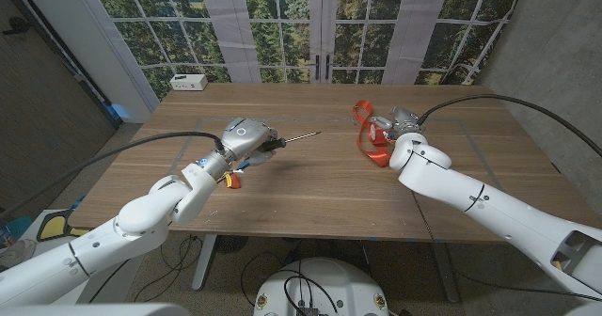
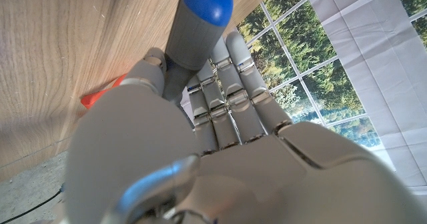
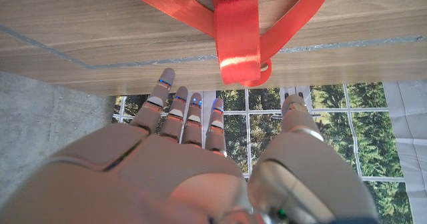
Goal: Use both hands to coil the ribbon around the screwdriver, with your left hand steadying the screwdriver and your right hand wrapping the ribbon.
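Head cam high, looks down over table (image 1: 320, 180) toward windows, wrist cams close behind each hand, both share tabletop w/ head cam

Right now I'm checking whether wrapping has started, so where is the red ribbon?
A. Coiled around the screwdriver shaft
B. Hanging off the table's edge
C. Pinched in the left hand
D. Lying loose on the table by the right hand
D: the ribbon lies loose on the table beside the right hand, whose fingers are spread holding nothing, well apart from the screwdriver that the left hand grips.
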